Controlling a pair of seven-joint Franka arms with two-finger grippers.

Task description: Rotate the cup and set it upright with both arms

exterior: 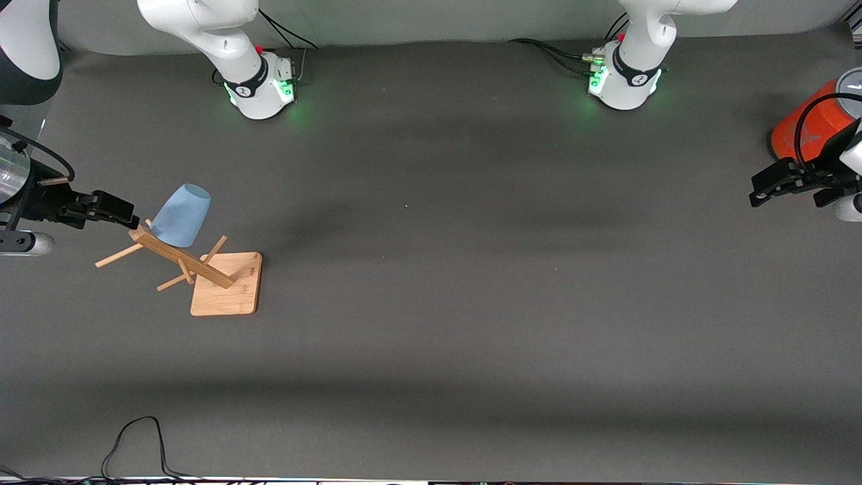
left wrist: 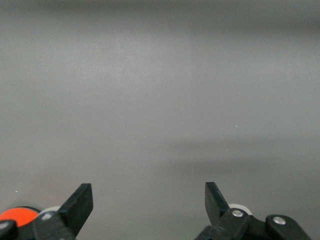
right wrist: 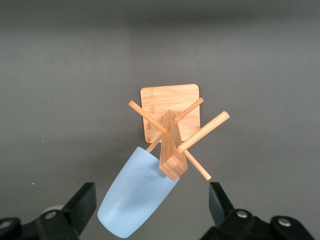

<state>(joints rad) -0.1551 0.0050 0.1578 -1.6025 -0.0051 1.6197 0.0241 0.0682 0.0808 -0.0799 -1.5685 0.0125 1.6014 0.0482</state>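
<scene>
The light-blue cup (exterior: 180, 215) hangs mouth-down and tilted on a peg of a wooden rack (exterior: 202, 266), its narrow base pointing up. In the right wrist view the cup (right wrist: 137, 197) sits between my fingers, apart from both, beside the rack's post (right wrist: 171, 150). My right gripper (exterior: 124, 215) is open and empty, above the post's top, its tips close to the cup (right wrist: 151, 195). My left gripper (exterior: 764, 188) is open and empty, waiting at the left arm's end of the table over bare mat (left wrist: 148, 192).
The rack stands on a square wooden base (exterior: 229, 289) with several pegs sticking out. An orange cylinder with a grey top (exterior: 811, 128) stands by my left gripper and shows in the left wrist view (left wrist: 17, 215). A black cable (exterior: 135, 431) lies at the table's near edge.
</scene>
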